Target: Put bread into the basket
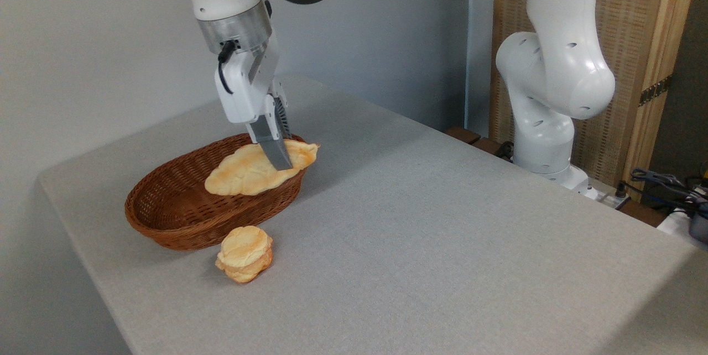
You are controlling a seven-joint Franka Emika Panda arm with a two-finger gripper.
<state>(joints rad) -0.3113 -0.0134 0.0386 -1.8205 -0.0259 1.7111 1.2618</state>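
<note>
Bread (251,172) hangs above the basket (166,208), the tool (279,158) clamped on it for lowering inside.

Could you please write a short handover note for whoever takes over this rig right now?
Gripper: down on the bread, apparently shut on it; the far finger is hidden.
Bread: held over the right half of the basket, its pointed end sticking out past the rim.
Small round bun: on the table in front of the basket, untouched.
Done: bread brought to the basket.
Left: release and lift the arm clear.
</note>
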